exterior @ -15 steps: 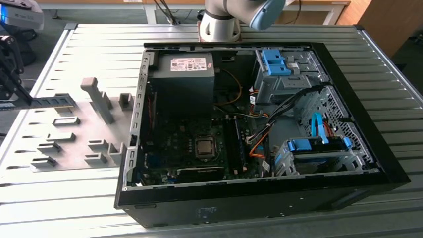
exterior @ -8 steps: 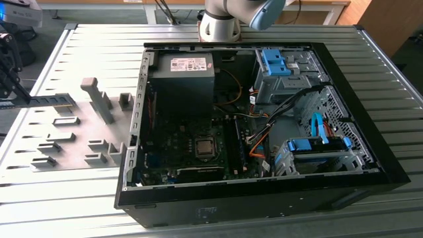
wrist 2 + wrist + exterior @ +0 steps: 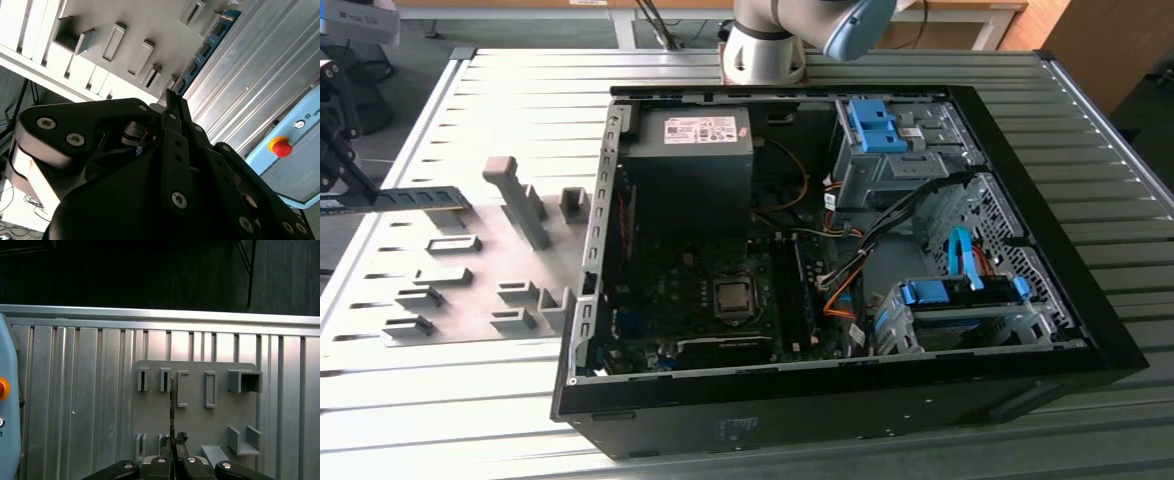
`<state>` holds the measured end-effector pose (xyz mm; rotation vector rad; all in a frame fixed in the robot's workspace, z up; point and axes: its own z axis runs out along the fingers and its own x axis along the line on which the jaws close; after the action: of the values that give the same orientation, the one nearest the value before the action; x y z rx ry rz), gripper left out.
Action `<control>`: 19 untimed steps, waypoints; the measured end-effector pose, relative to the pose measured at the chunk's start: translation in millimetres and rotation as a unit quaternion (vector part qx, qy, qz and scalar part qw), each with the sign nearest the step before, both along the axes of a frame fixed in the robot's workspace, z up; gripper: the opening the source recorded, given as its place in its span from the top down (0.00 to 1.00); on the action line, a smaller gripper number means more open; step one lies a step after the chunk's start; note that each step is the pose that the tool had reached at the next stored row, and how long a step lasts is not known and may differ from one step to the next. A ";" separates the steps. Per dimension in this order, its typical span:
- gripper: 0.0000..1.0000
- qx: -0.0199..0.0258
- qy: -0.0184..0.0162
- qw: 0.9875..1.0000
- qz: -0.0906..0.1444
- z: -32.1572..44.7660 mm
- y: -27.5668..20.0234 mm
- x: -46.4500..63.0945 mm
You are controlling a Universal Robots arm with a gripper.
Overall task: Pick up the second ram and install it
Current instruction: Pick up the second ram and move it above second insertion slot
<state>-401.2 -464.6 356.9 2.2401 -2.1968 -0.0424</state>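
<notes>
The gripper (image 3: 172, 444) has its jaws closed almost fully, pinching 1 end of the second ram (image 3: 205, 49). The stick juts straight out from the jaws, a thin blue-green board with a row of dark chips along it. In the first wrist view it shows edge-on as a narrow dark line. It hangs over the grey plate (image 3: 195, 425), which carries several small raised blocks and slots (whether the stick touches the plate I cannot tell). The plate lies flat on the ribbed metal table (image 3: 520, 90).

In the exterior view the stick lies level at that view's left, by the plate's outer edge and well apart from the computer. A red button (image 3: 281, 147) sits on a pale blue box beside the table.

Farther toward the exterior view's right stands the open computer case (image 3: 854, 420), lying on its side. Inside are the green board (image 3: 707, 300), a dark power box (image 3: 687, 150) and 2 blue latches (image 3: 874, 125). Behind the case rises the arm's base (image 3: 767, 50).
</notes>
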 end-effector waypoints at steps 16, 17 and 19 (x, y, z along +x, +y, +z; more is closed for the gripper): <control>0.86 0.000 0.000 1.000 0.000 18.6 0.2 0.0; 0.86 0.000 0.000 1.000 0.000 19.3 0.2 0.0; 0.86 0.000 0.000 1.000 0.000 21.1 0.3 0.0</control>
<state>-401.2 -464.3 378.0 2.2400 -2.1967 -0.0422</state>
